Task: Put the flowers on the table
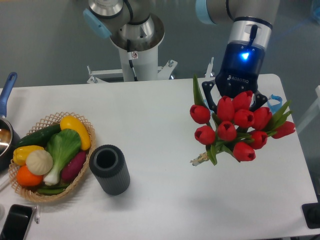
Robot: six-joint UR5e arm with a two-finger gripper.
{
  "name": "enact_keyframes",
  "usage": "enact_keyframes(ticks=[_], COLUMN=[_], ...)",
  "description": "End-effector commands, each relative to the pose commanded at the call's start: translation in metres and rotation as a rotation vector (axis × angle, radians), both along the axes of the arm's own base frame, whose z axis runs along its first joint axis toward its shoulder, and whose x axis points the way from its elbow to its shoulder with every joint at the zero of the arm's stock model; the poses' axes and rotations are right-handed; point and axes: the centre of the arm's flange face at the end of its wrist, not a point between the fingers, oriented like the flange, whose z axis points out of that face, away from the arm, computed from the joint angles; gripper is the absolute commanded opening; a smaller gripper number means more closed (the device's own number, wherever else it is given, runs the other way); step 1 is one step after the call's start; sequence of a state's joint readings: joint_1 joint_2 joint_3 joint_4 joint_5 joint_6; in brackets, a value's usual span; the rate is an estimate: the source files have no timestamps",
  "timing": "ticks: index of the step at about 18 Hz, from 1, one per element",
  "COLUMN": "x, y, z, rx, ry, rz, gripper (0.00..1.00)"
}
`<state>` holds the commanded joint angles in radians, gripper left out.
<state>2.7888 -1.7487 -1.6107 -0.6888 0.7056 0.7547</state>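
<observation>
The flowers (239, 127), a bunch of red tulips with green stems and long leaves, are at the right side of the white table (160, 105). The heads face the camera and a stem end (198, 161) points down to the left. My gripper (234, 106) comes down from above right behind the heads. Its dark fingers (208, 94) stand on either side of the bunch and hold it. The fingertips are hidden behind the tulip heads. The bunch does not touch the table.
A dark ribbed cylindrical vase (109, 169) stands empty at the front left of centre. A wicker basket (80, 122) of toy vegetables sits at the left. A pot with a blue handle (7, 90) and a black phone (15, 222) are at the left edge.
</observation>
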Motion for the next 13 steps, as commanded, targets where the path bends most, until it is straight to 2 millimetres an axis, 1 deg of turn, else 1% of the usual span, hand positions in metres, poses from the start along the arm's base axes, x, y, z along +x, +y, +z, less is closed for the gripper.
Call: enact_keyframes(ticks=[2, 4, 13], x=[0.0011, 0.0008, 0.0003], y=[0.0001, 0.0012, 0.0001], z=[-0.0065, -0.0004, -0.0037], rx=[-0.009, -0.005, -0.011], ry=[-0.007, 0.002, 0.002], rz=[0.001, 0.001, 0.002], gripper=[0.22, 0.22, 0.22])
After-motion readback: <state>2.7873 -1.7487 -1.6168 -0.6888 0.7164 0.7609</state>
